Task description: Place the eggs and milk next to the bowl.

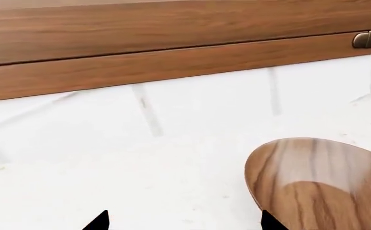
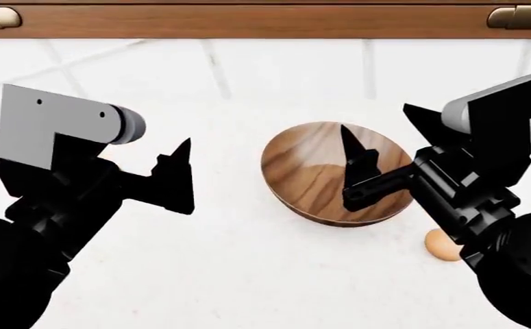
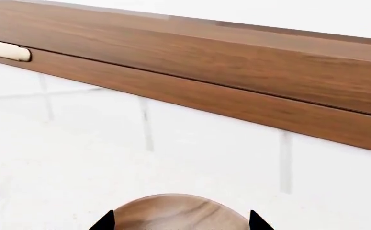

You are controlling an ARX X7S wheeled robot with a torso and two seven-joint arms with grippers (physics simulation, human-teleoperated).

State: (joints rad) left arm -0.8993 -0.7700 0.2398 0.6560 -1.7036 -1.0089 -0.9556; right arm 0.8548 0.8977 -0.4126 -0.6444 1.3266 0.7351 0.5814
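1. My left arm reaches forward at the bowl's (image 2: pixel 336 173) left, well apart from it, wrist level.
2. My left gripper (image 2: pixel 175 175) is spread wide and holds nothing; its two finger tips show apart in the left wrist view.
3. My right arm comes in from the bowl's right.
4. My right gripper (image 2: pixel 357 171) hangs over the bowl, fingers parted and empty.

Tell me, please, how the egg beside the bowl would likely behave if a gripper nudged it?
The egg is smooth and oval on a flat white counter, so it would probably roll, likely in a curve. Its small glossy surface may slip between fingertips.
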